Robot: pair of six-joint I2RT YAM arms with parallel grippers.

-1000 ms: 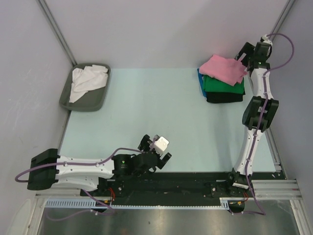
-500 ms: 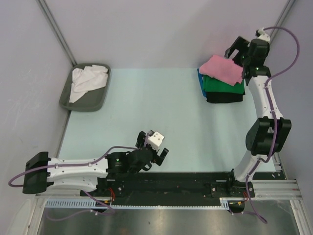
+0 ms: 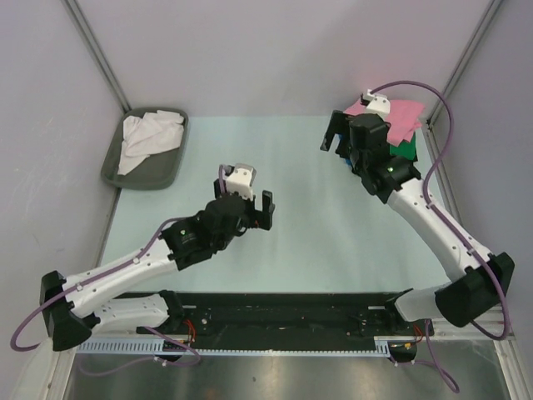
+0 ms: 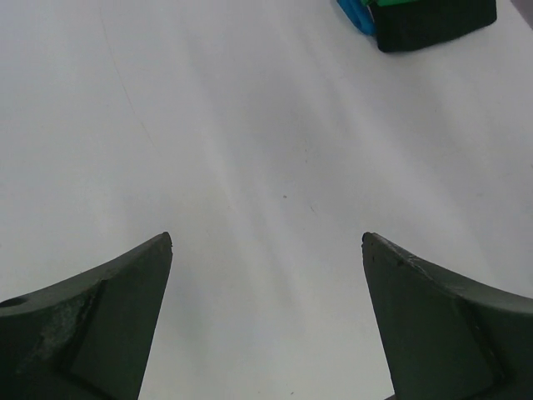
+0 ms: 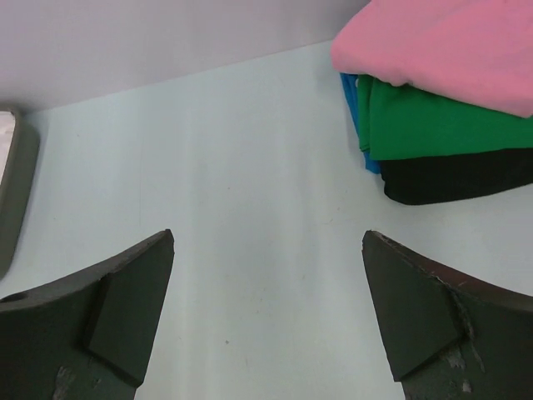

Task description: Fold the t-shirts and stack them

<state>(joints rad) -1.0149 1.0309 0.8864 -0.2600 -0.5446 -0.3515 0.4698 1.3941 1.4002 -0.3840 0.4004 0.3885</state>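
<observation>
A folded stack stands at the table's far right: the pink t-shirt (image 3: 402, 117) on top, green (image 3: 407, 149) under it, the rest hidden by my right arm. The right wrist view shows pink (image 5: 450, 42), green (image 5: 441, 125), black (image 5: 458, 179) and a blue edge (image 5: 354, 108). The white t-shirt (image 3: 148, 137) lies crumpled in the grey tray (image 3: 172, 171) at the far left. My right gripper (image 3: 340, 143) is open and empty, just left of the stack. My left gripper (image 3: 247, 198) is open and empty over the table's middle; its view shows the stack's black (image 4: 433, 21) and blue (image 4: 354, 12) corner.
The tray's rim (image 5: 10, 192) shows at the left edge of the right wrist view. Grey walls close the table at the back and sides. A black rail with the arm bases (image 3: 283, 312) runs along the near edge.
My left arm has swung out from the near edge to the table's middle. My right gripper has come from behind the stack to its left side. Both stay open.
</observation>
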